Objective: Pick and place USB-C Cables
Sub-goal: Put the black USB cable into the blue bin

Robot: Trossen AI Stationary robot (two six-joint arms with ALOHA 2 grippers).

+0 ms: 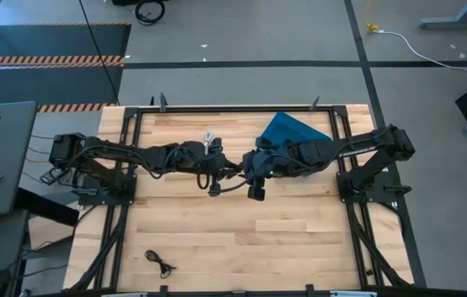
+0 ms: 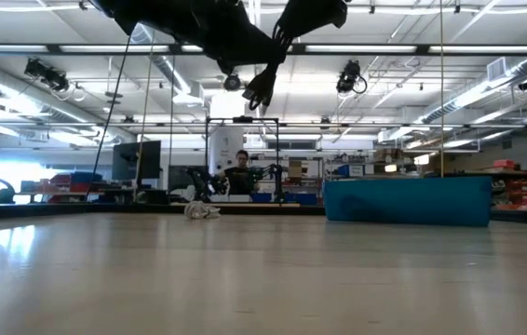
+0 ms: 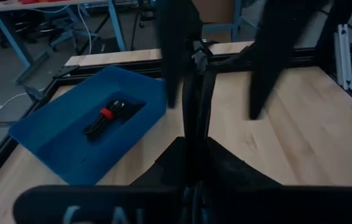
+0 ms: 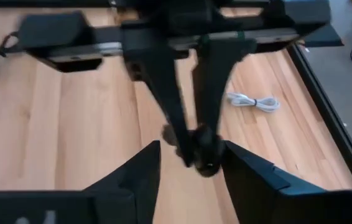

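Both grippers meet above the middle of the table. My left gripper is shut on a black USB-C cable bundle. My right gripper faces it, open, with one finger on either side of that bundle; whether they touch it I cannot tell. The blue bin stands at the far right of the table's middle, and a black cable with a red tie lies on its floor. A white cable lies on the table far of the left arm. Another black cable lies near the front left. My left gripper pinches the black cable bundle between its two fingertips. The fingers reach about level from the table's left, slanting a little down. The bundle is lifted clear of the table and juts out past the fingertips toward my right gripper.
A black frame runs along the table's far and side edges. Bare wood stretches between the arms and the near edge. Beyond the table a person sits in the room.
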